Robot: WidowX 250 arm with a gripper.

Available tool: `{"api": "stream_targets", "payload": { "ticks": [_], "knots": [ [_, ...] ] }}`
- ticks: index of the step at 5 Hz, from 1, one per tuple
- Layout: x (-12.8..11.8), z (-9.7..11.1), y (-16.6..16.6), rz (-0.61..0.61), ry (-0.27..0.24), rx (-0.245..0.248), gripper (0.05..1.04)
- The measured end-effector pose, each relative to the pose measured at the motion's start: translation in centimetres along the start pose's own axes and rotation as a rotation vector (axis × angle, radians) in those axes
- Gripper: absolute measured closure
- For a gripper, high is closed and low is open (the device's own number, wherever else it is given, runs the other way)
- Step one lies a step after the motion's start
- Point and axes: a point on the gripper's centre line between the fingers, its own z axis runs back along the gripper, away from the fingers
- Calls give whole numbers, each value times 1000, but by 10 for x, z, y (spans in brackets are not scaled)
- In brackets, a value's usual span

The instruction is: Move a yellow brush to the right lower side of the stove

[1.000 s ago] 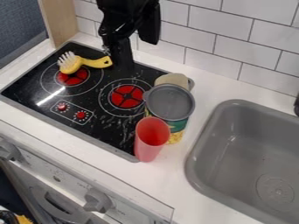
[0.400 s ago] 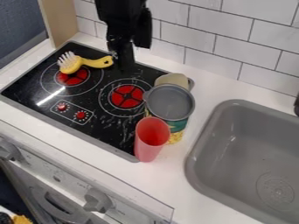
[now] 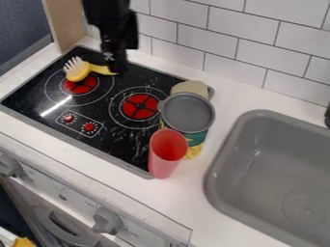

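- No words or numbers can be read.
- Stove [image 3: 117,140], control panel [image 3: 78,122] toward eight o'clock from its centre: pale marks, too small to read.
- Can [image 3: 197,138], toward four o'clock: green-and-yellow label, nothing legible.

blocky black robot arm [image 3: 106,17], broad above, uneven along one side, narrower black end effector [image 3: 116,65]

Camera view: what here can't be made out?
All in the camera view:
- Yellow brush: handle end, behind the gripper.
- Beige object: lower part, behind the grey pot.
- Sink: right side, cut off by the right edge.
- Yellow thing, lower left: cut off by the bottom edge.
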Motion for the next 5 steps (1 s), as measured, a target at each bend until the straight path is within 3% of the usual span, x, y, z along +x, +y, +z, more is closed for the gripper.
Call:
{"api": "stream_targets", "payload": {
  "ticks": [1, 2, 3, 5],
  "knots": [
    [32, -13, -4, 99, -47, 20, 83],
    [47, -22, -8, 140, -106, 10, 83],
    [67, -32, -11, 214, -127, 24, 83],
    [75, -47, -17, 265, -156, 36, 139]
  ]
}}
